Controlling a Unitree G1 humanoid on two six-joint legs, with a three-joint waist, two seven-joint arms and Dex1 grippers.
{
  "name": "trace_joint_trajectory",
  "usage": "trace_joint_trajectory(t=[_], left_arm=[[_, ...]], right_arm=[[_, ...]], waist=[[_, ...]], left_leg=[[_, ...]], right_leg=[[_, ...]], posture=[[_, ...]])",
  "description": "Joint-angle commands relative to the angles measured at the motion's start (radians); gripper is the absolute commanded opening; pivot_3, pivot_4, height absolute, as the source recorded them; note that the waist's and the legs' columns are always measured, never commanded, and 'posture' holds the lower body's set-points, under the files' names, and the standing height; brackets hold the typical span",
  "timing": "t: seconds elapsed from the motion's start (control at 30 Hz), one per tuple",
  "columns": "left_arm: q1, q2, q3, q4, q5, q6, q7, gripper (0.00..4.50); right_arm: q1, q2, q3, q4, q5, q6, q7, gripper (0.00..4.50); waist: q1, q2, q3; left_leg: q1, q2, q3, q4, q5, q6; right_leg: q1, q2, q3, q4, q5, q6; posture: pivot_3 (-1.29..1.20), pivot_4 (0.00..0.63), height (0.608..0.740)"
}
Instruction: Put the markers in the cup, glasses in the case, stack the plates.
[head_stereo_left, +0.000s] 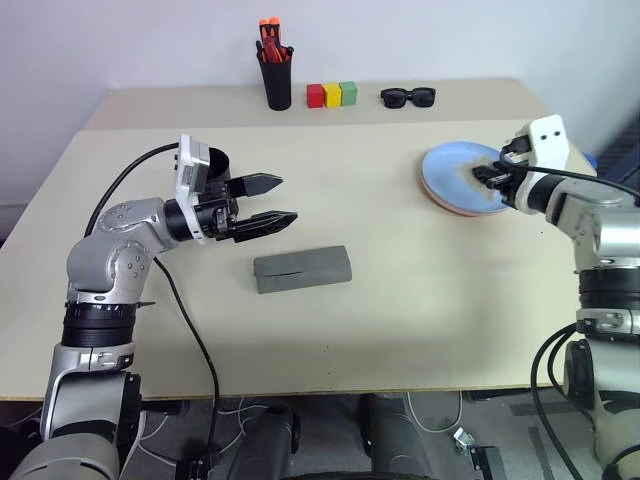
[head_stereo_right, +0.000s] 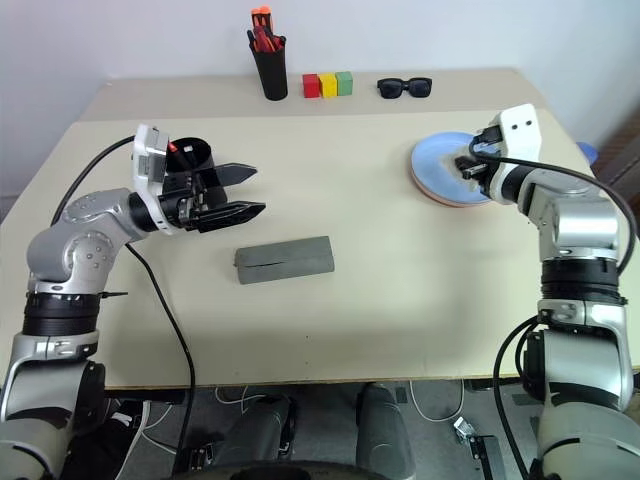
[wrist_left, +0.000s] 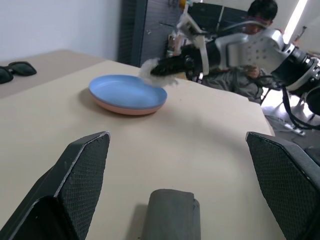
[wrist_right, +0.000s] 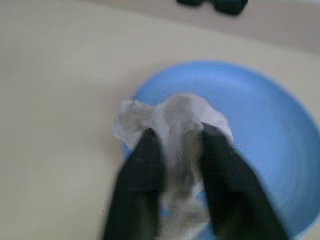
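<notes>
Your right end effector (wrist_right: 177, 150) reaches forward and slightly downward over the near edge of the stacked plates (head_stereo_left: 450, 180), light blue on salmon pink, at the table's (head_stereo_left: 400, 310) far right; its two black fingers are closed about a crumpled white tissue (wrist_right: 170, 117), which hangs just above the blue plate; your right forearm is bent in from the table's right side. Your left end effector (head_stereo_left: 262, 203) is held level above the table, pointing to your right, its fingers spread wide with nothing between them; the elbow is tucked low at the table's left. The grey case (head_stereo_left: 302, 269) lies shut on the table just below and beyond those fingers; the black cup (head_stereo_right: 190, 157) stands behind your left wrist, a red-capped marker showing inside its rim.
</notes>
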Motion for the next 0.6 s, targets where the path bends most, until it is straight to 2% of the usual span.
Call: trace_joint_trajectory(t=[0.03, 0.13, 0.3, 0.4, 0.5, 0.57, 0.6], left_arm=[[0.013, 0.029, 0.05, -0.04, -0.027, -0.001, 0.004, 4.5], [0.029, 0.031, 0.055, -0.05, -0.031, 0.0, 0.011, 4.5], [0.056, 0.021, 0.046, -0.069, -0.039, 0.005, 0.014, 4.5], [0.074, 0.029, 0.042, -0.077, -0.046, 0.01, -0.004, 4.5], [0.097, 0.05, 0.047, -0.082, -0.039, 0.002, -0.023, 4.5], [0.12, 0.084, 0.064, -0.063, -0.026, -0.022, -0.056, 4.5], [0.13, 0.096, 0.069, -0.062, -0.022, -0.03, -0.062, 4.5]], right_arm=[[-0.054, -0.008, -0.013, 0.035, -0.028, -0.078, -0.021, 3.02], [-0.069, -0.021, -0.034, 0.052, -0.022, -0.1, -0.019, 4.48], [-0.044, -0.041, -0.079, -0.008, 0.02, -0.11, 0.026, 4.48], [0.088, -0.051, -0.105, -0.302, 0.172, -0.041, 0.193, 4.48], [0.221, -0.081, -0.147, -0.514, 0.329, 0.052, 0.32, 4.48], [0.277, -0.078, -0.162, -0.611, 0.389, 0.102, 0.318, 4.48], [0.314, -0.072, -0.172, -0.656, 0.402, 0.069, 0.337, 4.48]], waist=[[-0.001, 0.0, 0.0], [-0.003, 0.0, 0.0], [-0.001, 0.0, 0.0], [0.002, 0.0, 0.0], [0.001, 0.0, 0.0], [0.0, 0.0, 0.0], [-0.001, 0.0, 0.0]], left_leg=[[0.0, 0.0, 0.0, 0.0, 0.0, 0.0], [0.0, 0.0, 0.0, 0.0, 0.0, 0.0], [0.0, 0.0, 0.0, 0.0, 0.0, 0.0], [0.0, 0.0, -0.001, 0.0, 0.0, 0.0], [0.0, 0.0, -0.001, 0.0, -0.001, 0.001], [0.0, 0.0, -0.001, 0.0, -0.001, 0.001], [0.001, 0.0, -0.001, 0.0, -0.001, 0.001]], right_leg=[[0.0, 0.0, 0.0, 0.0, 0.0, 0.0], [0.0, 0.0, 0.0, 0.0, 0.0, 0.0], [0.0, 0.0, 0.0, 0.0, 0.0, 0.0], [0.0, 0.0, 0.0, 0.0, 0.0, 0.0], [0.0, 0.0, 0.0, 0.0, 0.0, 0.0], [0.0, 0.0, 0.0, 0.0, 0.0, 0.0], [0.001, 0.0, 0.0, 0.001, 0.0, 0.0]], posture=[[0.0, 0.15, 0.74], [0.0, 0.15, 0.74], [0.0, 0.15, 0.74], [0.0, 0.15, 0.74], [0.0, 0.15, 0.74], [0.0, 0.15, 0.74], [0.0, 0.15, 0.74]])
